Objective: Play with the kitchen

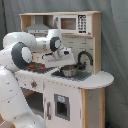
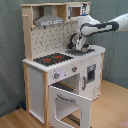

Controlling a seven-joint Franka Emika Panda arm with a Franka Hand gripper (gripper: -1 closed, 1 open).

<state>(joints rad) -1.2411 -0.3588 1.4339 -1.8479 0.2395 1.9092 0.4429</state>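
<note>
First exterior view: I see the tool over the sink at the kitchen counter's faucet end.
Tool state: closed on the metal pot.
Advice: I'd keep lifting the pot slowly, clear of the faucet.

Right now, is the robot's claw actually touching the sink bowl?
It is touching the metal pot from the sink. In both exterior views the gripper hangs right over the sink, closed on the pot.

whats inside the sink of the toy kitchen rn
In the first exterior view a metal pot hangs from the gripper, lifted out of the sink. Its inside is not visible from this angle. In the second exterior view the gripper covers only part of the sink.
</note>
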